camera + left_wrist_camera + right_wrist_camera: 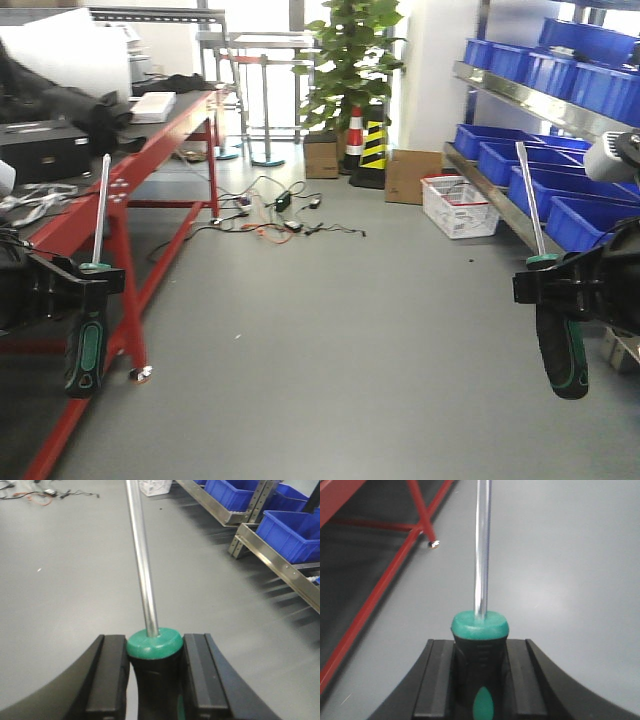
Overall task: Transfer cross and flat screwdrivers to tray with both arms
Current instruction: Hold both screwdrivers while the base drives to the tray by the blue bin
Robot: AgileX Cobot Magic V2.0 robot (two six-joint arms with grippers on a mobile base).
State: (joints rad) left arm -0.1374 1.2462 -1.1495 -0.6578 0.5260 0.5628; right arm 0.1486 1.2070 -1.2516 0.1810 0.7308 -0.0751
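My left gripper (93, 283) is held level out front, fingers (107, 675) pinching a screwdriver (101, 215) just under its green collar, shaft upright, handle hanging below. My right gripper (547, 285) mirrors it, clamped on the flat-bladed screwdriver (530, 200), whose shaft leans slightly left, near the blue bins (575, 215), over grey floor (330, 330).

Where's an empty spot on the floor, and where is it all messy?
The near grey floor is bare, between the red workbench and the rack of blue bins. Farther back it gets crowded: tangled cables, a white basket, a cardboard box and striped cones by the plant. The workbench top is cluttered too.
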